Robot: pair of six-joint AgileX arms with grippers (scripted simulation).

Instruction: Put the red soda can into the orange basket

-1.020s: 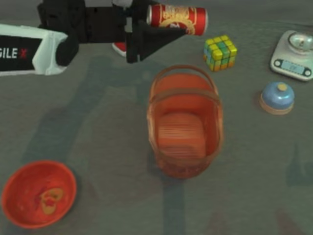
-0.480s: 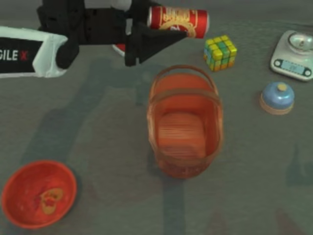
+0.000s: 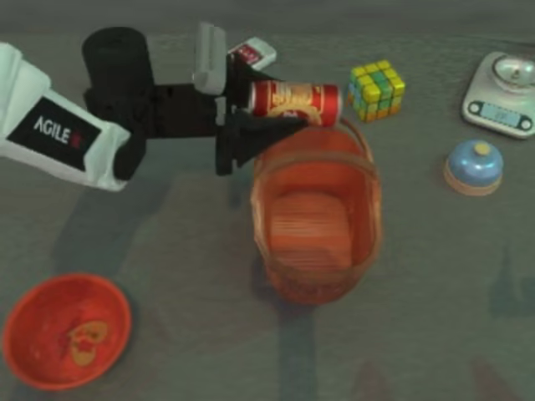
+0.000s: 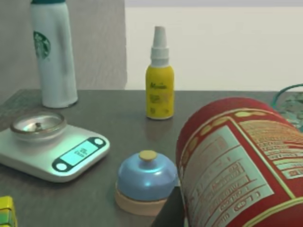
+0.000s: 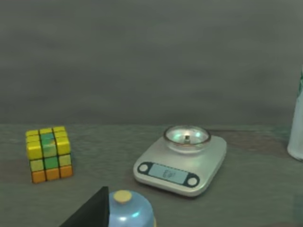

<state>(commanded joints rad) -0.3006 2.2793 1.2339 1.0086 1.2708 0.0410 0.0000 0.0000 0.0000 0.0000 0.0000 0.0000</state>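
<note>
1. My left gripper (image 3: 276,117) is clamped on the red soda can (image 3: 295,100), carried on its side.
2. The can's long axis runs toward the table's right edge, over the orange basket (image 3: 316,210)'s far rim.
3. The basket's hollow lies just nearer; my right arm is out of the top view.

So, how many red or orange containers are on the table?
2: the orange basket at the centre and a red bowl at the near left. None seems hidden.
</note>
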